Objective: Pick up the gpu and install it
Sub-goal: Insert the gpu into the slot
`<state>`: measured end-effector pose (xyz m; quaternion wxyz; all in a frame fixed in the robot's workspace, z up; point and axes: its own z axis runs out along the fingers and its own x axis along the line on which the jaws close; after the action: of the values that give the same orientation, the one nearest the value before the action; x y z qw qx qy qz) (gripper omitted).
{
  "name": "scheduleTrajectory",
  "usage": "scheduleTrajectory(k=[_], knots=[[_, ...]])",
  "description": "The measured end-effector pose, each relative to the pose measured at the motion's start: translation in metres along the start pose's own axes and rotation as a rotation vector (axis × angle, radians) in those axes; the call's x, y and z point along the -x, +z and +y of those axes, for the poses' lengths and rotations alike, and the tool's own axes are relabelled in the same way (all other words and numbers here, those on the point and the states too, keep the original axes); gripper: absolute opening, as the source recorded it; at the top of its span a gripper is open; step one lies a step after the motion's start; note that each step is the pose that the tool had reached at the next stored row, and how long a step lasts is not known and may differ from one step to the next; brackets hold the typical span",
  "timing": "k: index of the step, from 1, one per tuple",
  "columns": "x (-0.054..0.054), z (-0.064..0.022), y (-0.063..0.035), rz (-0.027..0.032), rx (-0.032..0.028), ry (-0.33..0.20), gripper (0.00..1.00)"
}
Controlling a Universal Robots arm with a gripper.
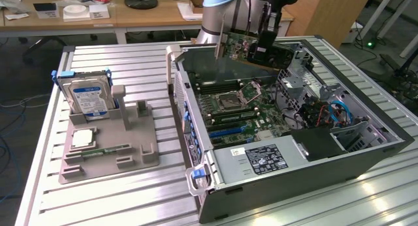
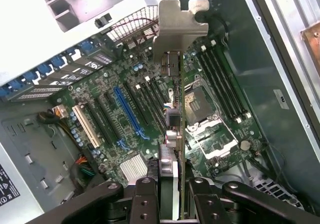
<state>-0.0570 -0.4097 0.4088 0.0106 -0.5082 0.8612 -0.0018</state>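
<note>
The gpu point(image 1: 243, 47), a green card with a silver end bracket, hangs in the air over the back of the open computer case point(image 1: 365, 152). My gripper point(image 1: 267, 44) is shut on it from above. In the wrist view the gpu point(image 2: 180, 28) is seen edge-on, bracket end farthest from the camera, and my gripper point(image 2: 175, 204) clamps its near end between black fingers point(image 2: 149, 199). Below it lies the motherboard point(image 2: 100, 88) with a blue slot point(image 2: 128, 112), several black slots and the empty processor socket point(image 2: 197, 106). The card is well above the board and touches nothing.
On the exterior view's left, a grey fixture point(image 1: 130, 160) holds a silver hard drive with a blue label point(image 1: 90, 100), a processor point(image 1: 85, 138) and a RAM stick point(image 1: 107, 151). The power supply point(image 1: 261, 160) is at the case's near side, and the drive cage and cables crowd its right end.
</note>
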Motion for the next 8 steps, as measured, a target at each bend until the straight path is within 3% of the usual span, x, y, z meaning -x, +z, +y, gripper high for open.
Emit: scheduleTrajectory(k=[8], knots=[[0.0002,0.0,0.0,-0.0007,0.0008,-0.048,0.28]])
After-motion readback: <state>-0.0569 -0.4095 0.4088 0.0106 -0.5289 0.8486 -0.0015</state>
